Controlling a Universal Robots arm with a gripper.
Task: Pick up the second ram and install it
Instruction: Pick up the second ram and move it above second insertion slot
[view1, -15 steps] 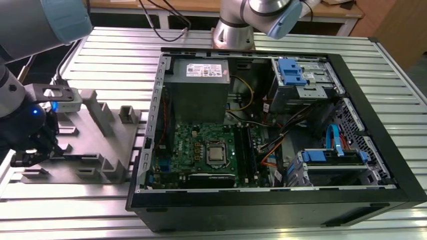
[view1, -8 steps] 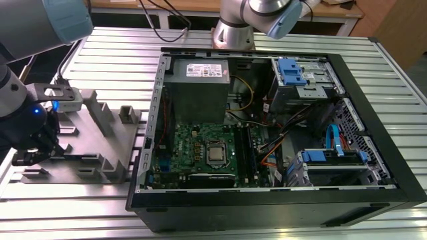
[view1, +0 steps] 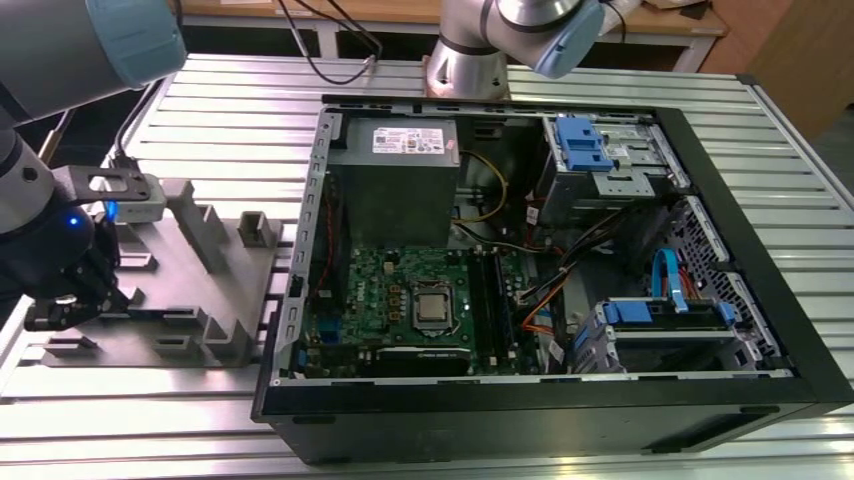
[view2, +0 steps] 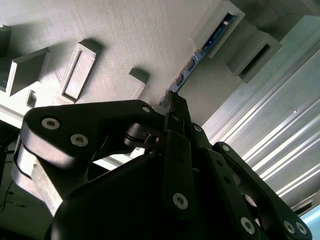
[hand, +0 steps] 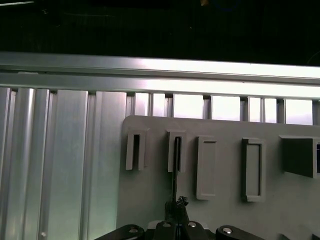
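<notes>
Dark, thin second ram (view2: 191, 64) pinched by black tool (view2: 172, 101).

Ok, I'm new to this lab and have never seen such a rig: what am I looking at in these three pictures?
It is one robot arm ending in a two-fingered gripper. The exterior view looks down on a ribbed metal table from off the arm. Both wrist views come from cameras riding near the gripper. On the table are an open computer case, its motherboard exposed, and, at the exterior view's left, a grey fixture plate with slotted holders. The second ram, a thin memory stick, stands on edge in one holder. The gripper appears shut on its near end, and the far end sits in the holder.
</notes>
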